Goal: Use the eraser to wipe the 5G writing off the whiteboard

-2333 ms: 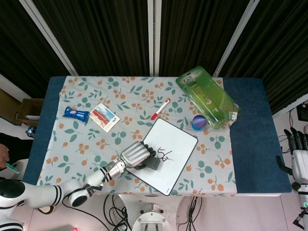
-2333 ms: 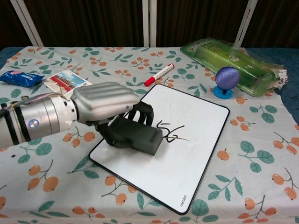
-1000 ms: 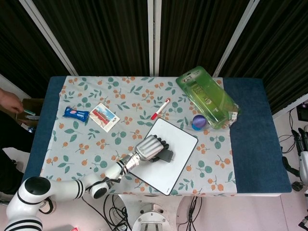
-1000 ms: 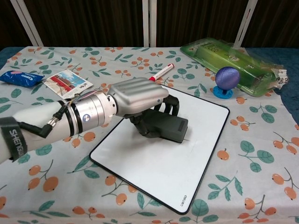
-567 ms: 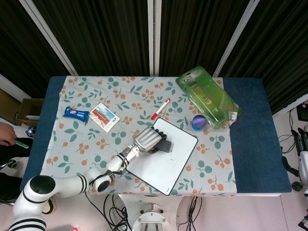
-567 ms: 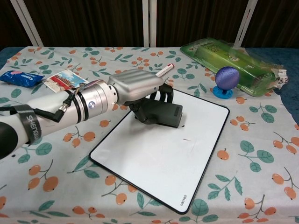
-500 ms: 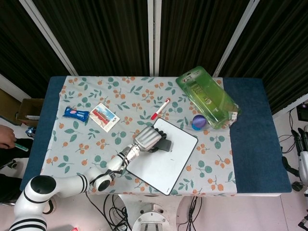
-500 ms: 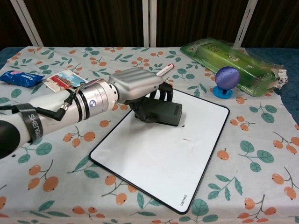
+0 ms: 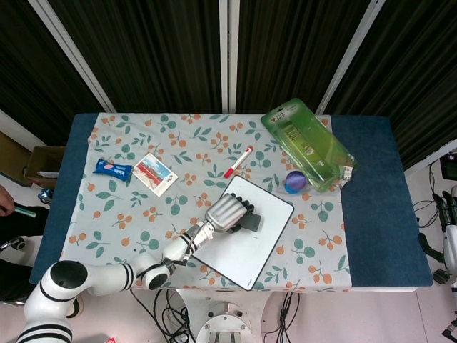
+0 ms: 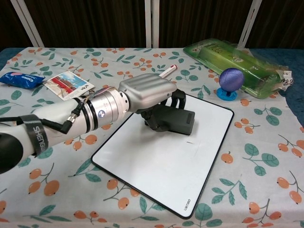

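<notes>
The left hand wraps its fingers around the eraser and presses it flat on the whiteboard, so its underside can rub the last small mark away.

Right hand cut off at frame edge, red marker partly hidden behind left hand

bare whiteboard near side, red marker and purple ball beyond

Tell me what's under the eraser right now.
The eraser, gripped by the left hand, sits on the whiteboard. A tiny dark mark shows beside it; any ink beneath is covered.
</notes>
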Tool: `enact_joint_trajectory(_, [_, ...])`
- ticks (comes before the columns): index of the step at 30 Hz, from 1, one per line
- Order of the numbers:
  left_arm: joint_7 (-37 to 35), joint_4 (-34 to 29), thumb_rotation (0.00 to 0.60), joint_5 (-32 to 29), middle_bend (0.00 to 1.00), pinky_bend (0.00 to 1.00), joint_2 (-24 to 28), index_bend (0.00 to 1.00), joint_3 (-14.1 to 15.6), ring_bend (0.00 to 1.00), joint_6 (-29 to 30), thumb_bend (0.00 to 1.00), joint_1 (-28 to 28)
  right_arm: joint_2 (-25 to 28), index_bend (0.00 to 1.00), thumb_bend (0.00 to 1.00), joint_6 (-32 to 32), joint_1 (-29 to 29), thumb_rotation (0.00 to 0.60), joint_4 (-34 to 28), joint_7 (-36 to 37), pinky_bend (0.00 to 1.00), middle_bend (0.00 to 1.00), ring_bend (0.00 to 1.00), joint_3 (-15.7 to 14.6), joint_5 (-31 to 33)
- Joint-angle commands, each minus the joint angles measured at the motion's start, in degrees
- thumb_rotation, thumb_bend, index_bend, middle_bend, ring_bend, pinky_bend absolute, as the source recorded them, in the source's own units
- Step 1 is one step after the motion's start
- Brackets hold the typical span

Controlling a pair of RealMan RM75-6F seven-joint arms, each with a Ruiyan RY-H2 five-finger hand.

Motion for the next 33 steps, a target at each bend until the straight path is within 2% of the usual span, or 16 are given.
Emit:
enact_joint_trajectory(1, [0.1, -0.9, 0.6, 0.2, 0.52, 0.58, 0.1, 0.59, 0.2, 0.5, 0.3, 0.48, 0.0, 0.0, 0.0, 0.26, 0.0, 0.0, 0.6, 0.0, 0.1, 0.0, 0.0, 0.0, 0.0, 0.0])
enact_joint_trajectory(17, [3.3, -10.2, 0.6, 2.0, 0.52, 0.58, 3.3, 0.59, 4.2, 0.5, 1.2, 0.48, 1.6, 0.0, 0.0, 0.26, 0.3, 0.0, 0.6, -0.3, -0.2, 0.0, 0.0, 0.0, 0.1, -0.3])
enact_joint_trajectory(27, [8.2, -23.4, 0.6, 1.1, 0.54, 0.59, 13.3, 0.61, 8.1, 0.52, 1.5, 0.48, 4.3, 0.4, 0.0, 0.26, 0.6, 0.1, 0.6, -1.1, -0.4, 0.0, 0.0, 0.0, 0.2, -0.7])
enact_joint_trajectory(33, [9.7, -27.8, 0.6, -0.6, 0.54, 0.59, 20.3, 0.61, 8.5, 0.52, 5.5, 0.48, 7.5, 0.3, 0.0, 0.26, 0.6, 0.2, 0.6, -1.5, -0.9, 0.0, 0.0, 0.0, 0.1, -1.1])
